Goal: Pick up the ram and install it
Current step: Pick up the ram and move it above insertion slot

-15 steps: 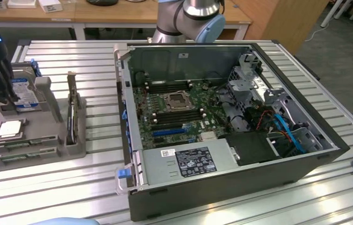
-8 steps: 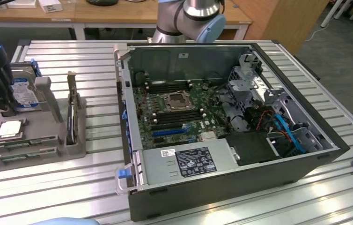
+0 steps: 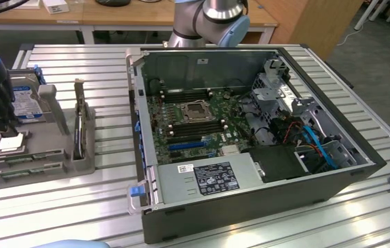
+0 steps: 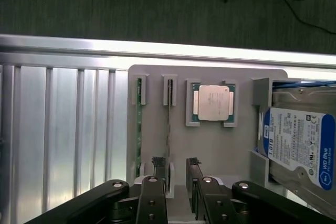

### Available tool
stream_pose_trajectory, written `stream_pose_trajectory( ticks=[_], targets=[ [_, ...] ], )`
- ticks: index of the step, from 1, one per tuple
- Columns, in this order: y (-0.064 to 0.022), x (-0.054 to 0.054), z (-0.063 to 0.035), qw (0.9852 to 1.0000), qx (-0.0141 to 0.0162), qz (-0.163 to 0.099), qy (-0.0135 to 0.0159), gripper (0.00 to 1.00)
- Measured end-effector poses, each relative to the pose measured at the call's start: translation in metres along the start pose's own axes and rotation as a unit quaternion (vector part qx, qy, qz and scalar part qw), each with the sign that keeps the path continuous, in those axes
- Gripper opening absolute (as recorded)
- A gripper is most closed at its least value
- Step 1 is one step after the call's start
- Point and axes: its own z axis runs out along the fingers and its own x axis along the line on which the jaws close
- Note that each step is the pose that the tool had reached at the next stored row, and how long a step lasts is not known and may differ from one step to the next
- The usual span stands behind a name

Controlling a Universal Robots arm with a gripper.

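Slatted table (image 3: 98,62): carries all items.

Case (image 3: 250,206): lies open towards the exterior view's right, with the motherboard (image 3: 181,129) exposed inside.

Tray (image 4: 210,148): grey, on the table just beside the case, on the exterior view's left. It holds the parts listed below.

Hard drive (image 4: 296,145): silver with a blue-white label, seated at one end of the tray.

Gripper (image 4: 175,162): positioned above the tray with its fingers (image 4: 157,169) apart. Nothing is clamped.

CPU (image 4: 212,102): square and silver, in its pocket between the hard drive and the ram slots.

Ram (image 4: 169,108): stands on edge in the slot beside the CPU. Its near end lies between the spread fingers, closer to one of them. Contact cannot be confirmed. It is not installed.

Second stick (image 4: 139,124): green, in the outer slot, clear of the gripper.
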Motion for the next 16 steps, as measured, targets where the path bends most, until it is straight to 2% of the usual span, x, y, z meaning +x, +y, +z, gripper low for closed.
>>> stream_pose_trajectory(
  ticks=[4,16],
  targets=[
    [-0.0001,0.005,0.0046,1.0,0.0022,0.0,0.0001,0.3],
    [-0.0006,0.01,0.0206,1.0,0.0092,0.0,0.0003,0.3]
  ],
)
